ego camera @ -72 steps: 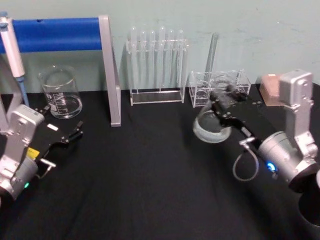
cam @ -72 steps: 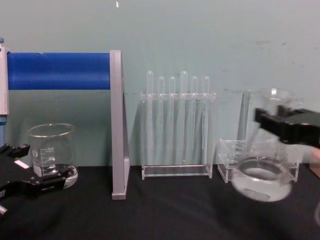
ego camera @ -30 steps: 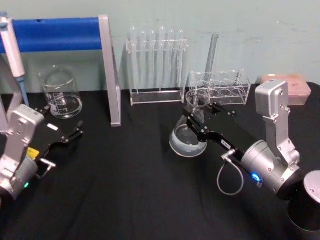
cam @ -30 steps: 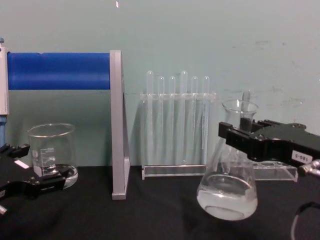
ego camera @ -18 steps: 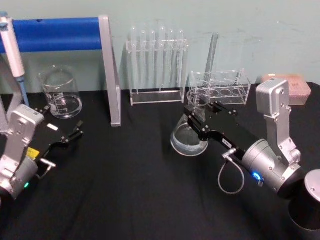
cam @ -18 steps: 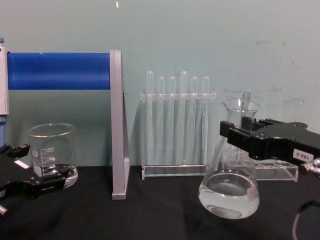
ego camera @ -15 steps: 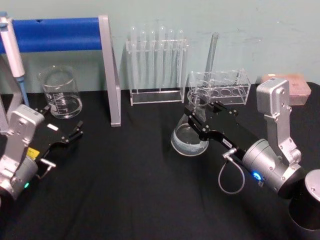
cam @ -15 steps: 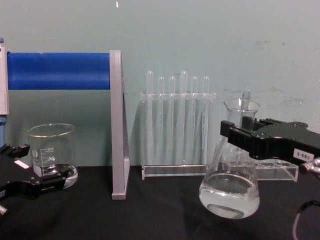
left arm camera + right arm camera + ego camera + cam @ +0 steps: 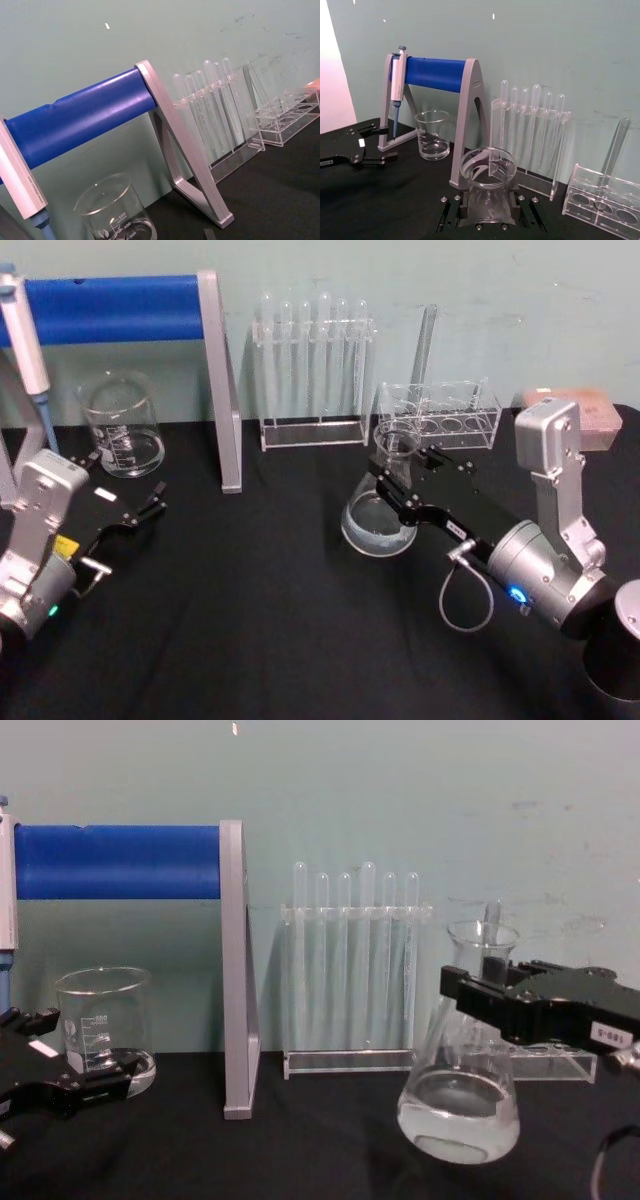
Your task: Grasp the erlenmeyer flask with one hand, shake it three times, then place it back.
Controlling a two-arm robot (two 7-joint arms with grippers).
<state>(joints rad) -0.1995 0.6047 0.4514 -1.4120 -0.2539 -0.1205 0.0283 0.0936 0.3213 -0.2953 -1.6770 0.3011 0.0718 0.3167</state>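
At table's right, right gripper fingers clamped on erlenmeyer flask neck, left gripper idle, fingers apart

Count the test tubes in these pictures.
7. Six tubes stand in a row in the tall rack at the back; a lone tube leans in the low rack to its right. None seem hidden.

We see a black worktop. Ref = test-tube rack: beaker & pipette stand to its left, smaller rack & pink box to its right. Erlenmeyer flask is held in front, clear of worktop.
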